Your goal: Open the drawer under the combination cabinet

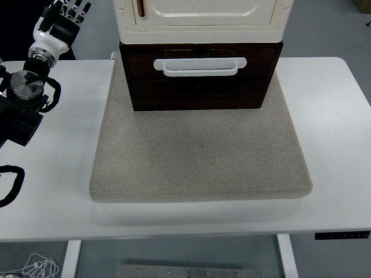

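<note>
We found the dark drawer (200, 87) under the cream cabinet (200, 17), at the mat's (200, 168) far edge, looking shut, white handle (200, 66) facing us for a straight pull. Left hand (58, 23) hovered far left, fingers loosely spread, holding nothing.

Bright, even overhead light; sharp across most of the view.

Lit softly from above, with a faint shadow under the near edge of the grey mat (203, 156) on the white table (336, 116). Tabletop close to washed out toward the right edge and near corners, though without hard glare. Dull sheen along the white handle (200, 66) against the dark drawer front (200, 87), itself deep in tone with little grain visible. Slight softness on the left hand (58, 20) at the far left corner. Straight lines bowing mildly near the frame's edges.
</note>
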Robot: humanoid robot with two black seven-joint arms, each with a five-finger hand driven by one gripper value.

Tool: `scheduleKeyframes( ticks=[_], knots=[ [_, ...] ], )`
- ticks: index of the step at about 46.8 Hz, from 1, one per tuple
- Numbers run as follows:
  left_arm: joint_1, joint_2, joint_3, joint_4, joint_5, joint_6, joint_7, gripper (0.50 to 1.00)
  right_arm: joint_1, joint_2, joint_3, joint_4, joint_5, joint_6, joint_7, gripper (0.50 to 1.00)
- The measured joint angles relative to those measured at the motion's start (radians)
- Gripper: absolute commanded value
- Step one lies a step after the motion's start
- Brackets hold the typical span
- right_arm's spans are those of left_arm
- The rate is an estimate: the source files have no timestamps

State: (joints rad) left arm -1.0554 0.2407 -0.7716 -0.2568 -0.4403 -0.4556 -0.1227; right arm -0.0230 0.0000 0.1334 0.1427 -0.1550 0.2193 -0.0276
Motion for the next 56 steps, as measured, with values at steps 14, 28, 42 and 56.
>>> scheduleKeyframes(
  ticks=[14,28,42,56],
  knots=[
    [0.000,0.004,0.000,0.010,0.002,0.000,0.000,1.000,0.000,0.000,0.000,0.000,0.000,0.000,0.000,0.926],
    [-0.005,0.052,-0.006,0.011,-0.002,-0.003,0.009,1.000,0.000,0.000,0.000,0.000,0.000,0.000,0.000,0.926],
    [-0.119,0.136,0.027,0.014,0.014,0.026,0.052,1.000,0.000,0.000,0.000,0.000,0.000,0.000,0.000,0.926],
    [-0.303,0.290,0.070,-0.056,0.070,0.066,0.110,1.000,0.000,0.000,0.000,0.000,0.000,0.000,0.000,0.926]
  ],
)
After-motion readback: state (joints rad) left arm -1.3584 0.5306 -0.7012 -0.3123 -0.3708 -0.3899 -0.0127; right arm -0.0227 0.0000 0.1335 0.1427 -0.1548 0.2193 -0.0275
